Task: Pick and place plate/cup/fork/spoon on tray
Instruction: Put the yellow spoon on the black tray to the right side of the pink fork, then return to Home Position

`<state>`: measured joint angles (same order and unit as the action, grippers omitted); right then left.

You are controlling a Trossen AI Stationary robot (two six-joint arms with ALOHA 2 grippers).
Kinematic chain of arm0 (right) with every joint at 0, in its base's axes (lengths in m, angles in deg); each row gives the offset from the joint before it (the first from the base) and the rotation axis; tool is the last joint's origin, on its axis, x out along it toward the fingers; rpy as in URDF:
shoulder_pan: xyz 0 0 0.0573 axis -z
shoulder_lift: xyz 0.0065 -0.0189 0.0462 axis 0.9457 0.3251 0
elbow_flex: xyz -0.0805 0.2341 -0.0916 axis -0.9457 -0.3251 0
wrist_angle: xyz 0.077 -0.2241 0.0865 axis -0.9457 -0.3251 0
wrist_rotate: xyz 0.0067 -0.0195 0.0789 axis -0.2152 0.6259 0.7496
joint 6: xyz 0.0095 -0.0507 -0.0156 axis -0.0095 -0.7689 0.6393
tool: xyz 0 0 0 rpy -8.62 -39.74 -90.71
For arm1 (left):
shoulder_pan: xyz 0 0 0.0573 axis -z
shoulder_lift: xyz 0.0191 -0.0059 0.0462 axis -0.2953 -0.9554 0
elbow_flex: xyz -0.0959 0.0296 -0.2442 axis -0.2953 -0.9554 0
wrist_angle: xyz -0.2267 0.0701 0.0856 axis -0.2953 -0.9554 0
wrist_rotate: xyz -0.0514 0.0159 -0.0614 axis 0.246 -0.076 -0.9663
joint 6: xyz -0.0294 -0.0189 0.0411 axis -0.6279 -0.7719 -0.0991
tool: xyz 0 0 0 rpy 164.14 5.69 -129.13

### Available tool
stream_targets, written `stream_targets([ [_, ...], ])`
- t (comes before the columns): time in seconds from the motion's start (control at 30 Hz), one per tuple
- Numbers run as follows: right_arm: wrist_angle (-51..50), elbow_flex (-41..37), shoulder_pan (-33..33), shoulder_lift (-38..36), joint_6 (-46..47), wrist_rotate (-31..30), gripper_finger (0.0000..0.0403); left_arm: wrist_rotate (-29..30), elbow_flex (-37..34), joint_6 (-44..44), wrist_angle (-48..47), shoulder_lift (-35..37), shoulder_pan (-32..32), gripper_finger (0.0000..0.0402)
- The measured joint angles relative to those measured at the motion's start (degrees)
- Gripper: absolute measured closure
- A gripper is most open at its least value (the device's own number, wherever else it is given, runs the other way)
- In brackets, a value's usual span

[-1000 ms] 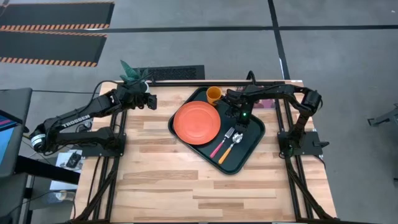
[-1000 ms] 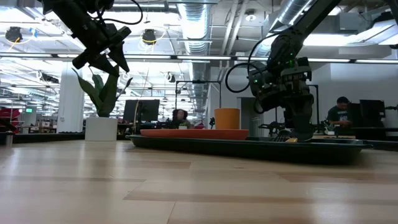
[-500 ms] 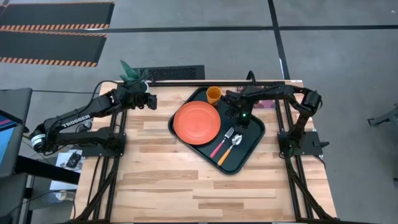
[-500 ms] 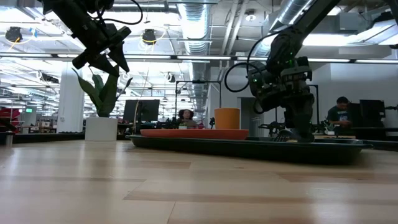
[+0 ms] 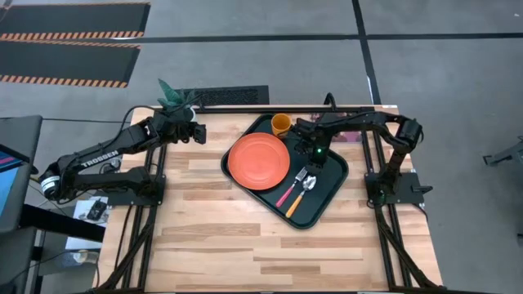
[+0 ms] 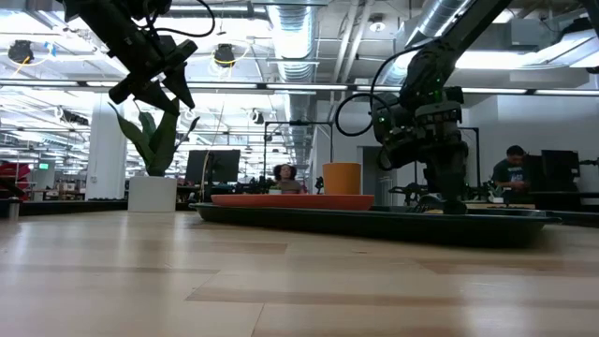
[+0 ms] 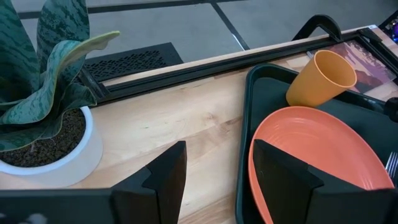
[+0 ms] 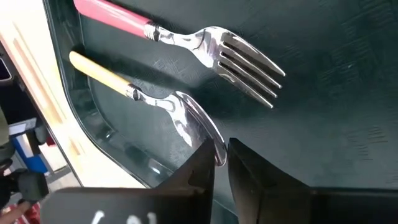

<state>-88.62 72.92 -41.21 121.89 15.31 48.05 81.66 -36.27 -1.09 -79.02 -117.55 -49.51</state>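
Note:
The dark tray (image 5: pixel 331 175) lies at the table's far middle. On it are the orange-red plate (image 5: pixel 258 161), the orange-yellow cup (image 5: pixel 280 124) standing at its far corner, the pink-handled fork (image 8: pixel 211 43) and the yellow-handled spoon (image 8: pixel 155 99), side by side flat on the tray floor. My right gripper (image 8: pixel 221 163) points down over the tray, low in the low view (image 6: pixel 447 204). Its fingers are a narrow gap apart at the tip of the spoon's bowl. My left gripper (image 7: pixel 217 174) is open and empty, raised over the table's far left (image 5: pixel 198 133). My right gripper's fingertips (image 8: pixel 202 165) stand at the tip of the spoon's bowl (image 8: pixel 211 140), coming from above. Whether they touch it I cannot tell. The spoon lies flat on the tray beside the fork.
A potted plant (image 5: pixel 173 98) stands at the far left edge, close to my left gripper. A reddish picture book (image 5: pixel 350 135) lies beyond the tray's far right side. Bare wood (image 5: pixel 245 237) stretches along the near half. People show in the room behind (image 6: pixel 513 164).
My right gripper has hardly moved over the tray. The spoon, fork, plate and cup have stayed where they were.

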Motion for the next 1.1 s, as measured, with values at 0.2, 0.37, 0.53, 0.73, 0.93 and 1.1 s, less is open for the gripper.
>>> stream_targets([
  [0.2, -0.48, 0.00, -0.11, 0.00, 0.84, -0.17, 0.0301, 0.00, 0.00, -0.02, -0.02, 0.00, 0.00, 0.0231],
  [0.37, -0.56, 0.00, -0.11, 0.00, 1.86, -0.80, 0.0274, 0.00, 0.00, -0.04, -0.02, 0.00, 0.00, 0.0231],
  [0.53, -0.72, 0.00, -0.17, 0.00, 2.17, -1.46, 0.0255, 0.02, 0.00, -0.04, 0.00, 0.00, 0.00, 0.0231],
  [0.73, -1.01, 0.00, -0.16, -0.03, 2.80, -1.35, 0.0244, 0.04, 0.00, -0.06, -0.02, 0.00, 0.00, 0.0231],
  [0.93, -1.47, -0.04, 2.09, -5.29, 4.80, 1.44, 0.0237, -0.17, 0.00, -0.06, 0.15, 0.00, 0.02, 0.0231],
  [1.1, -0.59, -0.02, 4.35, -15.41, 7.95, 1.44, 0.0236, -2.49, 0.00, -0.05, 3.15, 0.00, 0.02, 0.0231],
])
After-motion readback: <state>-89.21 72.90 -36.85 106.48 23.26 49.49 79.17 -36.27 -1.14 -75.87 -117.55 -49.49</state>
